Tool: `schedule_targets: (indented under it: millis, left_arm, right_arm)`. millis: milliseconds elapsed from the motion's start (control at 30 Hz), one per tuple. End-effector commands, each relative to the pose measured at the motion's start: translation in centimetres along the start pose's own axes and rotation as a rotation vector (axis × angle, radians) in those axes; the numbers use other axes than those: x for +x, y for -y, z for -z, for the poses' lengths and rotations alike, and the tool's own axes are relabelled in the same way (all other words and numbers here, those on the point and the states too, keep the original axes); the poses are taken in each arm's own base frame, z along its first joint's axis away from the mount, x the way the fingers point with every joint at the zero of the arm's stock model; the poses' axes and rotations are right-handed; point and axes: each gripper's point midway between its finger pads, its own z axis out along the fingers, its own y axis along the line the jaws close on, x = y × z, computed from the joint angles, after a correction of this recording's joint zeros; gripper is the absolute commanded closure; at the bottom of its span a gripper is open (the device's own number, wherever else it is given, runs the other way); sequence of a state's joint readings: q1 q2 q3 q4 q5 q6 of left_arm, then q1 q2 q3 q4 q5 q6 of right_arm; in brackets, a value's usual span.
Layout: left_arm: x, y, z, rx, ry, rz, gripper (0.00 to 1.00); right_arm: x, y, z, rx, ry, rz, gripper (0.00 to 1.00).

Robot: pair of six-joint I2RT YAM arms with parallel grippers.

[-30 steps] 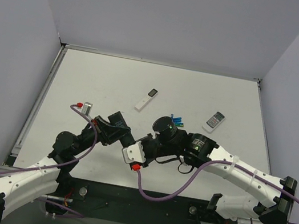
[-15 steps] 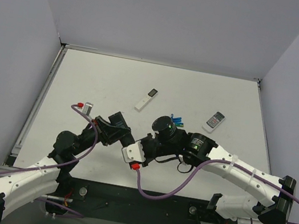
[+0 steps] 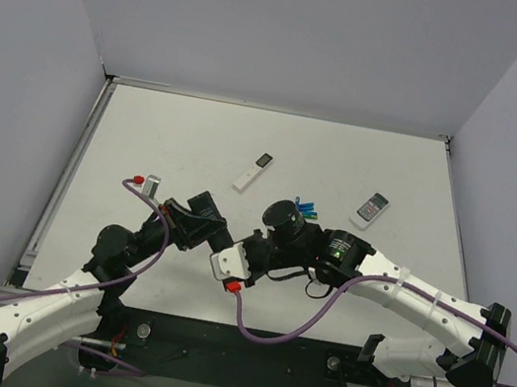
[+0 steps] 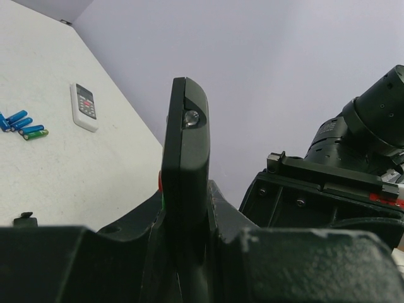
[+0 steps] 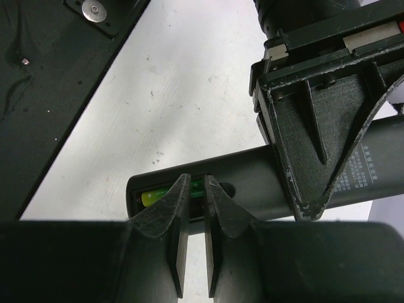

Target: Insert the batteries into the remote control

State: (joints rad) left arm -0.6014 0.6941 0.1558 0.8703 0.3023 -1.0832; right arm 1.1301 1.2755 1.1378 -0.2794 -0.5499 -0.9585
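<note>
- Your L pincer (image 4: 186, 218) is clamped on the black remote (image 4: 186, 151). It's held off the bench (image 3: 178, 139), roughly mid-bench near the front edge.
- In the L wrist view the remote stands edge-on between the fingers, rounded end up, w/ a small round lens near the tip.
- In the R wrist view you see the remote's back running across the frame. The L pincer grips it to the right, and the battery bay (image 5: 180, 192) is open at the left end.
- One seated green cell (image 5: 151, 197) lies lengthwise in that bay. A bit of green also shows between your R fingertips.
- Your R pincer (image 5: 196, 189) is narrow, w/ only a slim gap between the fingers and the tips right at the bay over the cell. Can't tell if they're actually pressing on it.
- From the top cam both pincers meet at the same spot and the wrists hide most of the remote.
- One loose green cell (image 4: 36, 134) lies flat on the bench, just beside a few blue cells (image 4: 17, 118), well apart from the remote.
- Short white remote (image 4: 84, 106) w/ grey keypad sits near those cells, on the R side.
- White stick remote (image 3: 253, 172) lies further back, near centre, apart from the rest.
</note>
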Motion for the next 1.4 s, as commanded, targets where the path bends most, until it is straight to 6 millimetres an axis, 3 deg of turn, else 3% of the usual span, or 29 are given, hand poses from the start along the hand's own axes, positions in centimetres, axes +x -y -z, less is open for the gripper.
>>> schedule_targets:
  millis: [0, 233, 467, 567, 700, 867, 900, 1000, 1100, 1167, 1367]
  left_arm:
    - [-5.6, 8.5, -0.6, 0.251, 0.182, -0.052, 1.00]
    - [-5.4, 8.6, -0.3, 0.257, 0.179, -0.049, 1.00]
    - [-4.8, 7.5, -0.1, 0.231, 0.168, -0.041, 1.00]
    - [-4.0, 6.0, -0.1, 0.180, 0.145, -0.061, 1.00]
    - [-2.6, 1.8, 0.1, 0.026, 0.108, -0.100, 1.00]
    - [-1.3, -3.2, 1.1, -0.156, 0.079, -0.165, 1.00]
    - [-1.0, -4.9, 1.5, -0.229, 0.071, -0.160, 1.00]
    - [-0.6, -7.2, 2.4, -0.324, 0.065, -0.170, 1.00]
    - [-0.1, -8.7, 2.9, -0.375, 0.060, -0.163, 1.00]
    - [0.1, -9.3, 3.2, -0.398, 0.056, -0.153, 1.00]
    - [0.9, -10.6, 3.9, -0.442, 0.043, -0.118, 1.00]
  right_arm:
    - [3.4, -4.5, -1.3, -0.153, -0.086, -0.115, 0.91]
    - [5.3, -5.0, -1.7, -0.154, -0.154, -0.133, 0.89]
    - [4.7, -4.9, -2.1, -0.154, -0.121, -0.149, 0.89]
    - [3.4, -4.3, -1.7, -0.141, -0.081, -0.147, 0.89]
    - [1.2, -3.0, -0.7, -0.087, -0.005, -0.144, 0.87]
    - [0.0, -0.9, 1.0, 0.037, 0.026, -0.229, 0.72]
    - [0.3, -0.1, 1.3, 0.085, 0.015, -0.254, 0.70]
    - [2.2, 1.5, 2.7, 0.194, -0.023, -0.460, 0.62]
    - [5.8, 3.0, 4.5, 0.353, -0.109, -0.684, 0.59]
    - [9.0, 4.1, 6.1, 0.507, -0.203, -0.805, 0.48]
    - [16.6, 3.8, 9.1, 0.835, -0.386, -1.215, 0.35]
